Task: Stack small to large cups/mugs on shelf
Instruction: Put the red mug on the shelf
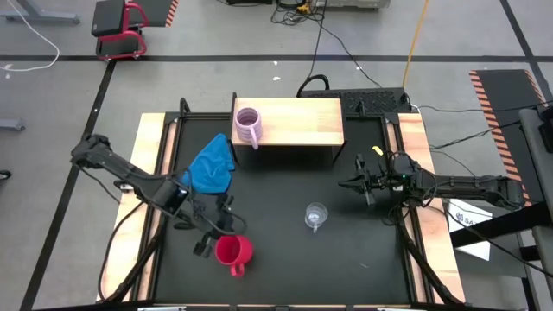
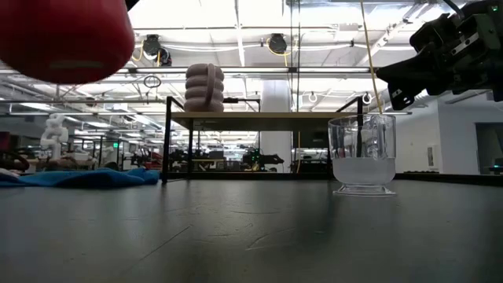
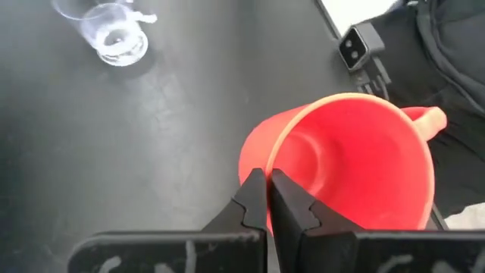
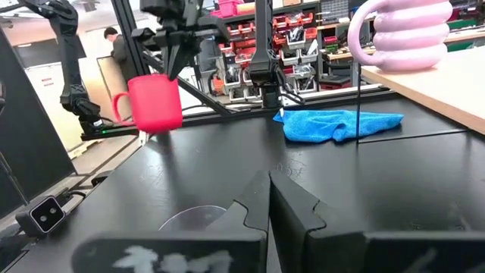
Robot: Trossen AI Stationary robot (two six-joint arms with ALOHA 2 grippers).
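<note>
I have the left gripper (image 3: 267,199) clamped on the red mug's (image 1: 232,251) rim, holding it clear of the desk (image 1: 285,250). My right gripper (image 1: 361,182) hovers, fingers together. The lilac mug (image 1: 248,127) stands on the shelf (image 1: 302,121); the glass cup (image 1: 316,215) rests on the desk.

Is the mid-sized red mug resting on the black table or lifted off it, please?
Lifted: the left gripper is shut on the red mug rim, and it hangs clear above the black table.

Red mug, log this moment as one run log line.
red mug: lifted off table, rim pinched by left gripper | right gripper: shut, empty | lilac mug: on shelf
</note>
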